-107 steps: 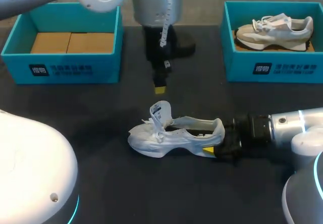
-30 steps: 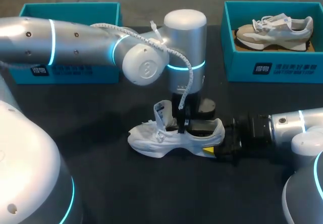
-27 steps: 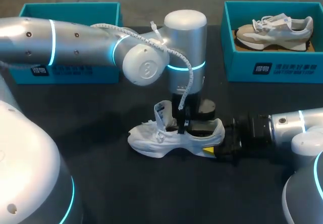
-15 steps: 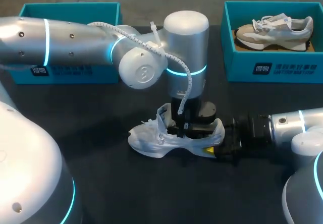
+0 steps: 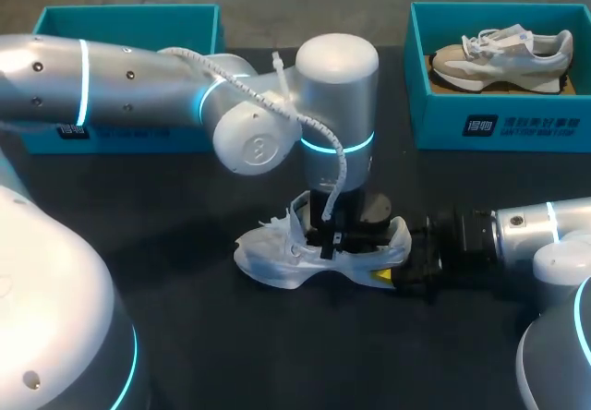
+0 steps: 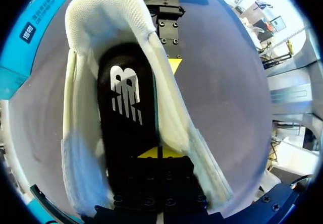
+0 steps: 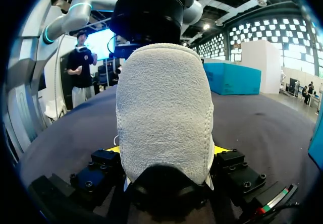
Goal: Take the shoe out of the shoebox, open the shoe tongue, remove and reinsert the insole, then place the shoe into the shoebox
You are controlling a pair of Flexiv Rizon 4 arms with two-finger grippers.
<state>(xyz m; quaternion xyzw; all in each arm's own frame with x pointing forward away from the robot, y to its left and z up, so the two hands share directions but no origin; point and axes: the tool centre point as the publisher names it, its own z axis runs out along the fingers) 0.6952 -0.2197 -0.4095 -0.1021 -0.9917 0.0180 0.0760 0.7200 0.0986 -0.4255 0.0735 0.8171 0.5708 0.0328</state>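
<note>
The white shoe [image 5: 268, 253] lies on its sole in the middle of the black table, toe to the left, tongue lifted. My left arm comes down from above, and its gripper [image 5: 331, 244] is inside the shoe's opening. In the left wrist view the left gripper [image 6: 158, 152] is shut, with its yellow tips together on the black insole [image 6: 126, 108] lying flat in the shoe [image 6: 101, 12]. My right gripper [image 5: 395, 260] holds the heel from the right. In the right wrist view the right gripper [image 7: 166, 151] has a finger against each side of the heel [image 7: 164, 108].
A teal shoebox [image 5: 499, 124] at the back right holds a beige shoe [image 5: 499, 59]. A second teal shoebox [image 5: 129, 13] stands at the back left, mostly hidden behind my left arm. The table in front of the shoe is bare black cloth.
My left arm has come down, pushing its shut gripper deeper into the shoe's opening. The shoe's collar is pressed down slightly. The right arm has kept still on the heel.
</note>
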